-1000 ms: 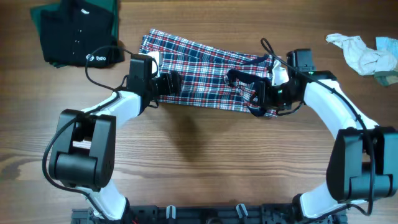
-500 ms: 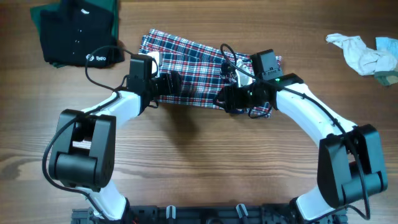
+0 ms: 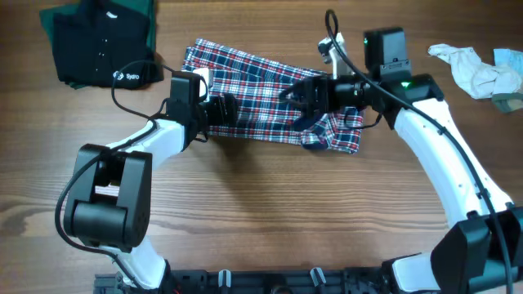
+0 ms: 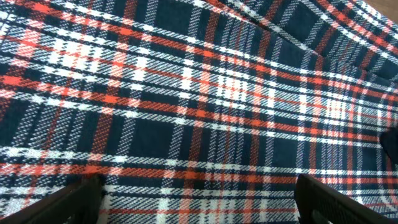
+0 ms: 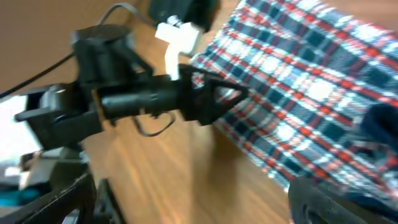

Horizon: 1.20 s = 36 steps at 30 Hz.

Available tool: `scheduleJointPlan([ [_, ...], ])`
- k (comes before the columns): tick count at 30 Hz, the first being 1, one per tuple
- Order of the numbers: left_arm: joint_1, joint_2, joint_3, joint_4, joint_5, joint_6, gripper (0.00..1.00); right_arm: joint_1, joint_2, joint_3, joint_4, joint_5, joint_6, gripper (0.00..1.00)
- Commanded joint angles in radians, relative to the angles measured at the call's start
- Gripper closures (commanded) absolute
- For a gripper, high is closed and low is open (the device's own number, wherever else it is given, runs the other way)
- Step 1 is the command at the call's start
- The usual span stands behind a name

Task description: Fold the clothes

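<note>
Wooden table (image 3: 261, 220) carries the shirt (image 3: 253, 82) mid-way back in a long strip. On its left part the left gripper (image 3: 233, 110) sits low, jaws wide, likely pinning it; the right gripper (image 3: 292, 108) hovers over the bunched right end, wide and empty. Beyond lies a black garment (image 3: 98, 45)

Overhead looks straight down on the whole table (image 3: 245, 212). Left wrist cam is super close, shirt (image 4: 199, 112) fills its frame. Right wrist cam's higher, tilted, catching the same shirt.

You're in a robot lab, I'd say: left arm (image 3: 151, 137) and right arm (image 3: 445, 147) on a rail (image 3: 261, 282) at a wood worktop (image 3: 270, 212).
</note>
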Motion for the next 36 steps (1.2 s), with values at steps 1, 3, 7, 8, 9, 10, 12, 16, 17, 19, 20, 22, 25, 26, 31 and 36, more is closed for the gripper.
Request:
scheduleJointPlan([
  [1, 0.019, 0.034, -0.044, -0.024, -0.040, -0.006, 0.00, 0.019, 0.020, 0.004, -0.019, 0.048, 0.031, 0.01],
  [3, 0.019, 0.034, -0.044, -0.031, -0.040, -0.005, 0.00, -0.014, 0.013, 0.004, -0.068, 0.386, 0.220, 0.02],
  [7, 0.019, 0.034, -0.044, -0.040, -0.040, -0.005, 0.00, -0.126, 0.016, 0.003, -0.214, 0.648, 0.261, 0.10],
  [8, 0.019, 0.034, -0.044, -0.038, -0.040, -0.005, 0.00, -0.145, 0.016, 0.003, -0.225, 0.650, 0.245, 0.20],
  [9, 0.019, 0.034, -0.044, -0.033, -0.040, -0.006, 0.00, -0.167, 0.016, 0.003, -0.229, 0.662, 0.234, 0.44],
  [10, 0.019, 0.034, -0.044, -0.027, -0.040, -0.006, 0.00, -0.175, 0.017, 0.003, -0.227, 0.666, 0.235, 0.58],
  [12, 0.019, 0.034, -0.044, -0.027, -0.040, -0.006, 0.00, -0.179, 0.037, 0.002, -0.224, 0.667, 0.236, 0.80],
  [16, 0.019, 0.034, -0.044, -0.028, -0.040, -0.006, 0.00, -0.164, 0.139, 0.001, -0.215, 0.680, 0.239, 0.96],
  [17, 0.019, 0.034, -0.044, -0.029, -0.040, -0.006, 0.00, -0.163, 0.163, 0.001, -0.203, 0.679, 0.241, 0.96],
  [19, 0.019, 0.034, -0.044, -0.028, -0.040, -0.006, 0.00, -0.159, 0.211, 0.001, -0.174, 0.665, 0.242, 0.96],
  [20, 0.019, 0.034, -0.044, -0.028, -0.040, -0.006, 0.00, -0.151, 0.243, 0.001, -0.155, 0.631, 0.240, 0.96],
  [22, 0.019, 0.034, -0.044, -0.028, -0.040, -0.006, 0.00, -0.125, 0.276, 0.001, -0.127, 0.560, 0.236, 0.96],
  [25, 0.019, 0.034, -0.044, -0.028, -0.040, -0.006, 0.00, -0.042, 0.285, 0.001, -0.082, 0.495, 0.242, 0.96],
  [26, 0.019, 0.034, -0.044, -0.027, -0.040, -0.006, 0.00, -0.009, 0.286, 0.001, -0.074, 0.494, 0.272, 0.96],
  [31, 0.019, 0.034, -0.044, -0.028, -0.040, -0.006, 0.00, 0.114, 0.286, 0.001, -0.063, 0.492, 0.359, 0.96],
  [36, 0.019, 0.034, -0.044, -0.032, -0.040, -0.006, 0.00, 0.138, 0.277, 0.002, 0.007, 0.455, 0.365, 0.96],
])
